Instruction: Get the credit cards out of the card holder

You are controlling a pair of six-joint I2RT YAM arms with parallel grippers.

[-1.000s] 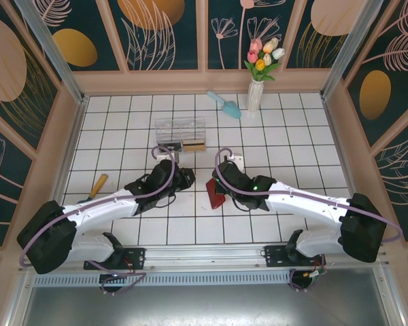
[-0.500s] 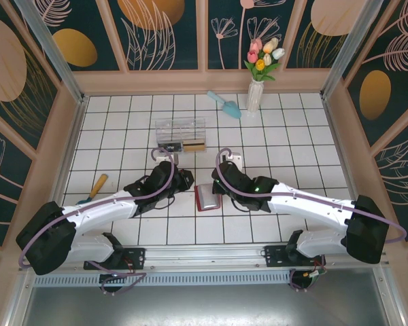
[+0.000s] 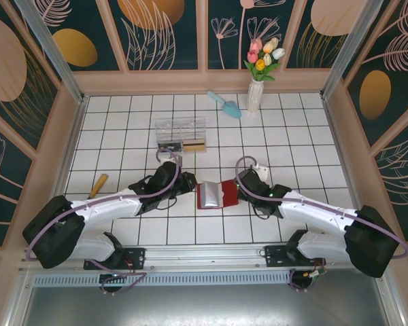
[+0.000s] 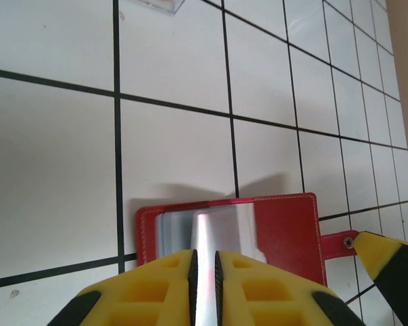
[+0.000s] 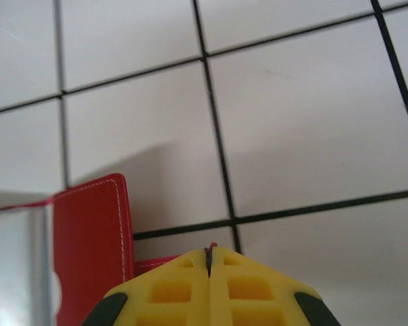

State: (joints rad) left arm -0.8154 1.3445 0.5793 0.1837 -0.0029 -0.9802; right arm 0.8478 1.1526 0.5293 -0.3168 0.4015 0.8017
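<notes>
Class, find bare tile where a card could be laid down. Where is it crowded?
Free: tiles between the vase and the right wall; tiles left of the clear box; the near row in front of the card holder. Crowded: the middle, where left hand and right hand grip it.

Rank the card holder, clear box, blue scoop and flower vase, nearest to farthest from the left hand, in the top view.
From the left hand:
1. card holder, right at the hand, table centre.
2. clear box, mid-table, farther back.
3. blue scoop, back row.
4. flower vase, back right.
</notes>
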